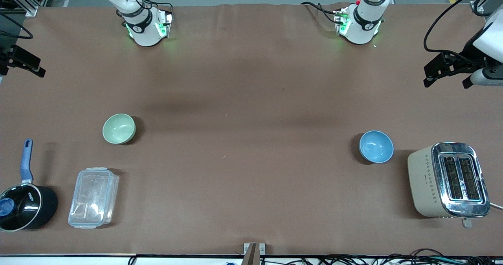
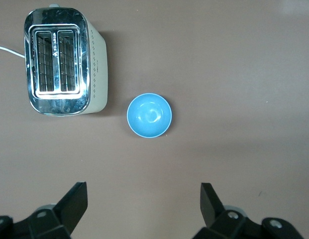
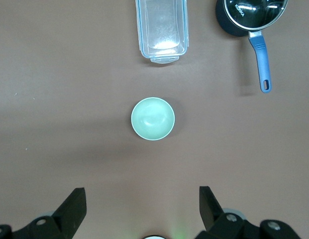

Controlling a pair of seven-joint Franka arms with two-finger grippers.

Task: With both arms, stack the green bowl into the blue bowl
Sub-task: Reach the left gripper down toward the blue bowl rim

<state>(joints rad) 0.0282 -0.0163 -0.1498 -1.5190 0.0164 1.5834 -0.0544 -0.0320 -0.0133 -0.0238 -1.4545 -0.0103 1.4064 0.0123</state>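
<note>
The green bowl (image 1: 119, 128) stands upright and empty on the brown table toward the right arm's end; it also shows in the right wrist view (image 3: 153, 119). The blue bowl (image 1: 376, 146) stands upright and empty toward the left arm's end, beside the toaster; it also shows in the left wrist view (image 2: 149, 115). My left gripper (image 1: 447, 78) is open and empty, high over the table's edge at its own end (image 2: 144, 200). My right gripper (image 1: 23, 62) is open and empty, high over the edge at its own end (image 3: 143, 200). Neither gripper touches a bowl.
A cream and chrome toaster (image 1: 448, 179) stands beside the blue bowl. A clear plastic container (image 1: 93, 197) and a black saucepan with a blue handle (image 1: 23, 202) lie nearer the front camera than the green bowl. The arm bases (image 1: 147, 25) stand along the table's back edge.
</note>
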